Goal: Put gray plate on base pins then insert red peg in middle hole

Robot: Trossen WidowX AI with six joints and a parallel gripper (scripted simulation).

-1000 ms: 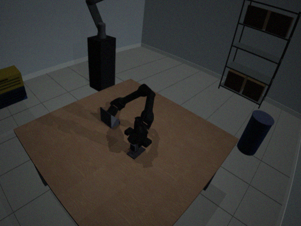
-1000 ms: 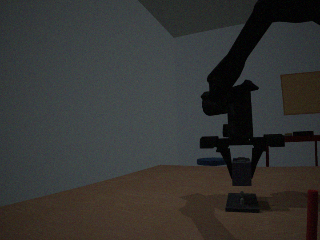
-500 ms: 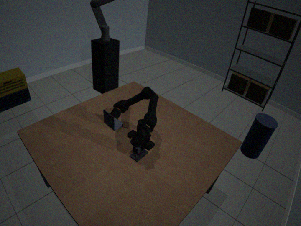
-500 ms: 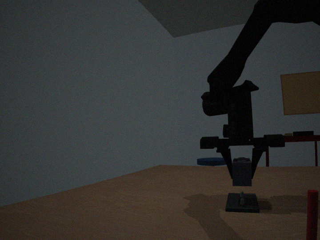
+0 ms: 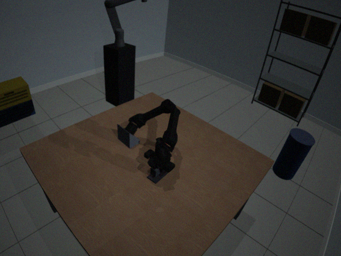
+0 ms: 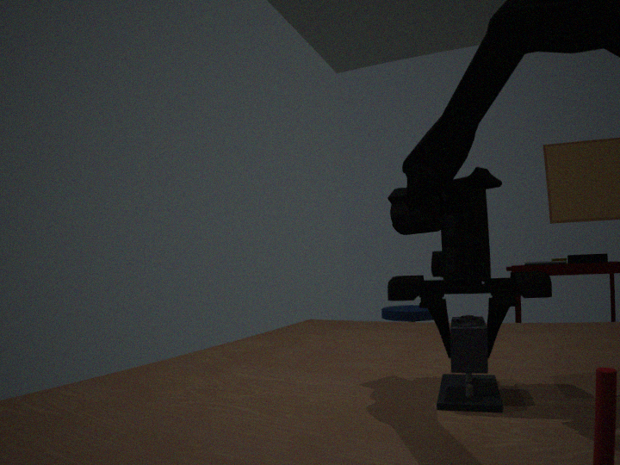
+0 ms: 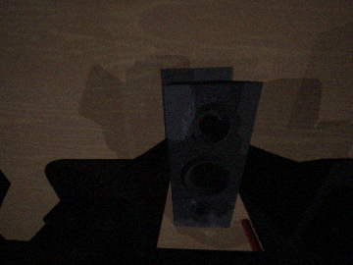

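My gripper [image 6: 468, 353] [image 7: 197, 140] is shut on the gray plate [image 5: 155, 172] [image 6: 468, 340] [image 7: 178, 105], a thick block with several round holes seen from above in the wrist view. The plate is held just above the dark base [image 5: 155, 180] [image 6: 450, 401] [image 7: 196, 75], which lies on the table. One pin [image 6: 468, 387] stands below the plate's near lower edge; the other is hidden, and I cannot tell whether either enters a hole. The red peg [image 6: 604, 418] [image 7: 250, 236] stands upright at the right in the exterior view and is not seen in the top view.
The wooden table [image 5: 118, 204] [image 6: 225, 410] bears the arm. A gray-blue angled panel [image 5: 123, 136] stands by the arm's mount. A blue cylinder [image 5: 291, 154] and a shelf rack stand off the table, on the floor. The arm casts shadows around the base.
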